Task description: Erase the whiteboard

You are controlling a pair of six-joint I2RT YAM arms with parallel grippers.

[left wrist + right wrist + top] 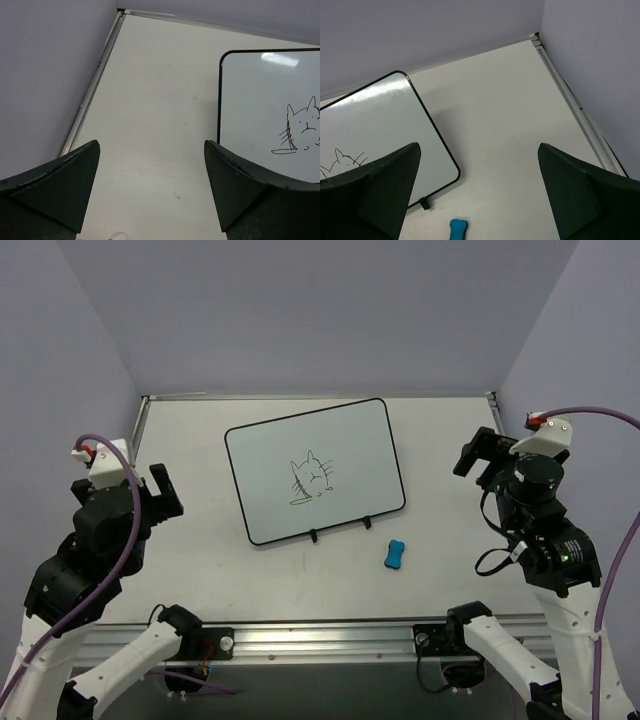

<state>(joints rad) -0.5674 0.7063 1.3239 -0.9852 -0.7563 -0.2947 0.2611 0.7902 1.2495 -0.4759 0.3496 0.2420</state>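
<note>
The whiteboard [340, 445] stands propped up mid-table, black frame, two black clips on its near edge, a black cat doodle [312, 480] at its centre. It also shows in the left wrist view [265, 90] and the right wrist view [375, 125]. A small blue eraser [395, 554] lies on the table just near-right of the board, also in the right wrist view [457, 228]. My left gripper [165, 495] is open and empty, raised left of the board. My right gripper [478, 455] is open and empty, raised right of the board.
A metal rail [310, 395] edges the table's far side, with rails along the left [92, 85] and right [575, 100]. Purple walls close in on three sides. The arm bases [320, 640] sit at the near edge.
</note>
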